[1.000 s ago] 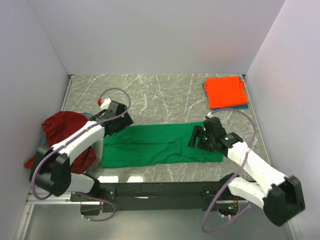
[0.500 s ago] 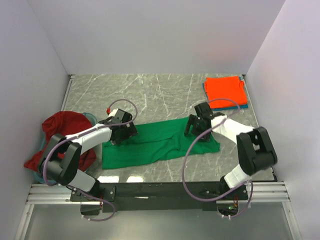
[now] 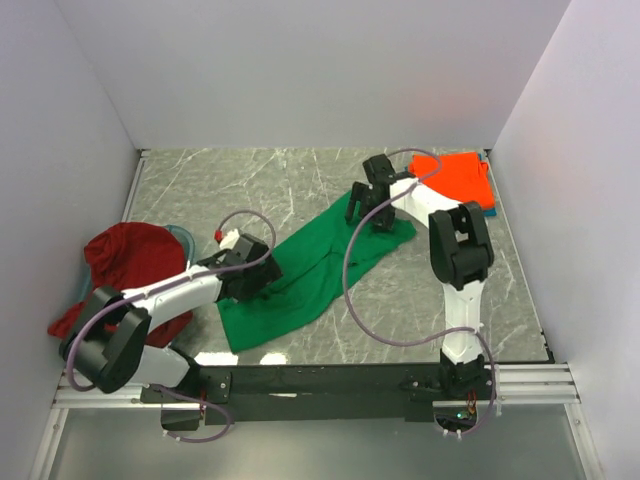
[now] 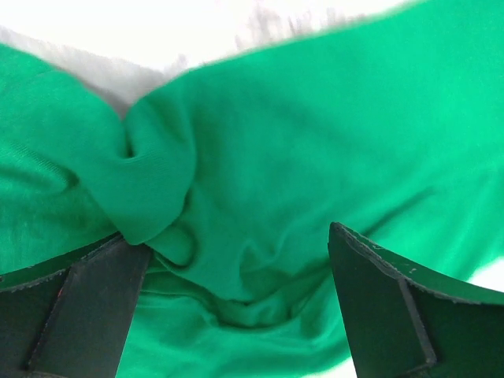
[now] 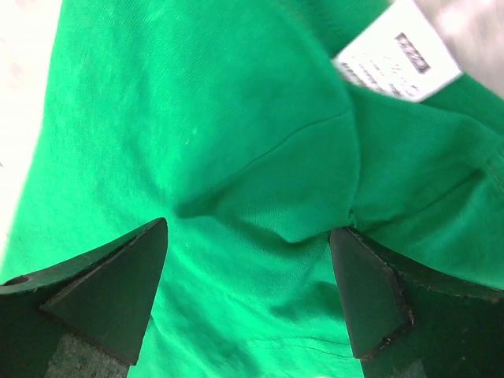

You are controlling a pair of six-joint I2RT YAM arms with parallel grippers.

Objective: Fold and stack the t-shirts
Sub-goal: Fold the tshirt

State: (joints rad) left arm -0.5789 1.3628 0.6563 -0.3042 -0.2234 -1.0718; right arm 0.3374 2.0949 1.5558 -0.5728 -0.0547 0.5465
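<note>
Orange-red t-shirt [image 3: 455, 182] folded, far right corner of tabletop [image 3: 250, 185]. Green t-shirt [image 3: 320, 268] mid-tabletop, slanted, rumpled, unfolded. Left pincer [image 3: 262, 283] and right pincer [image 3: 367, 216] splayed wide over its ends, clasping nothing, perhaps pressing down. Dark red t-shirt [image 3: 125, 255] heaped left. Most work left.

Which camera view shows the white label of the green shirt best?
The right wrist view: the label shows large, with print, on the shirt. The left wrist view shows only green cloth; from the top, no label is visible.
</note>
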